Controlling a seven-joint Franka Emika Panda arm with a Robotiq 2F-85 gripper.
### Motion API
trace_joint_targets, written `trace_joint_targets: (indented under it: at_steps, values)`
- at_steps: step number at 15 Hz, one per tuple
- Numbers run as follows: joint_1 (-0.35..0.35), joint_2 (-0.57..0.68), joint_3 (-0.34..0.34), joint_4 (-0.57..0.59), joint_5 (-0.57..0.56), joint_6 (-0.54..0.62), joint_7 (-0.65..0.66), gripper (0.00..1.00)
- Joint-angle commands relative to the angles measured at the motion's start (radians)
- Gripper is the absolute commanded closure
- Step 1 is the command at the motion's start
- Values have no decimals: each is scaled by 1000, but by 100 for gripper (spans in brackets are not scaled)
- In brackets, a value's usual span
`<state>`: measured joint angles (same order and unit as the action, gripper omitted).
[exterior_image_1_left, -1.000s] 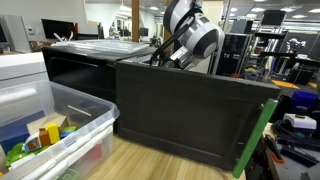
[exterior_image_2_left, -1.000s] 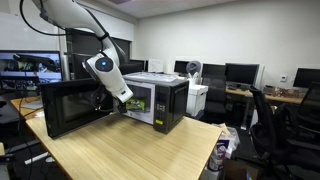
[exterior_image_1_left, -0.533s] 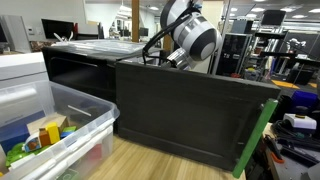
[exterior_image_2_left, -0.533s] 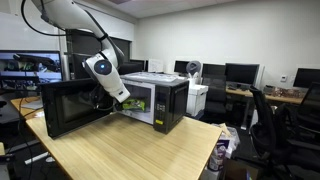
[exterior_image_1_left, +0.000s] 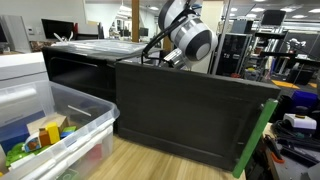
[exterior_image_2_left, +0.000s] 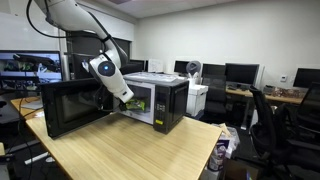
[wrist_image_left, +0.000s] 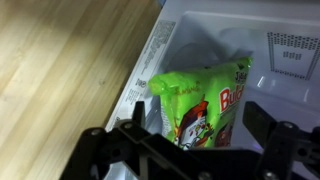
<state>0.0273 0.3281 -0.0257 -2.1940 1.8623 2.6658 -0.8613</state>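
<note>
One green snack bag (wrist_image_left: 205, 100) (red lettering on its front) sits inside the white cavity of the microwave (exterior_image_2_left: 158, 100), close to the front edge of the opening. We see it best in the wrist view, where it rises between the two dark fingers of the claw (wrist_image_left: 198, 135). The claw is released, with its fingers spread wide to either side of the bag and gripping nothing. We cannot tell whether either finger touches the bag. A perforated vent grille (wrist_image_left: 288, 50) shows on the cavity wall beside the bag.

In both exterior views the microwave stands on the wooden desk (exterior_image_2_left: 130, 150) with its dark door (exterior_image_2_left: 70, 108) swung fully open. The arm (exterior_image_2_left: 103, 68) bends down over the top of the door and holds the claw (exterior_image_2_left: 124, 101) at the mouth of the oven. In an exterior view the open door (exterior_image_1_left: 190, 110) hides the claw, and a clear plastic bin (exterior_image_1_left: 75, 118) of colourful items stands beside the microwave.
</note>
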Motion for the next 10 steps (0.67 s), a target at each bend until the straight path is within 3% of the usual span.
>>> trace_joint_targets:
  at_steps: [1, 10]
  values:
    - [-10, 31, -10, 32, 71, -29, -90, 0]
    - [-6, 71, -22, 46, 193, -90, -215, 0]
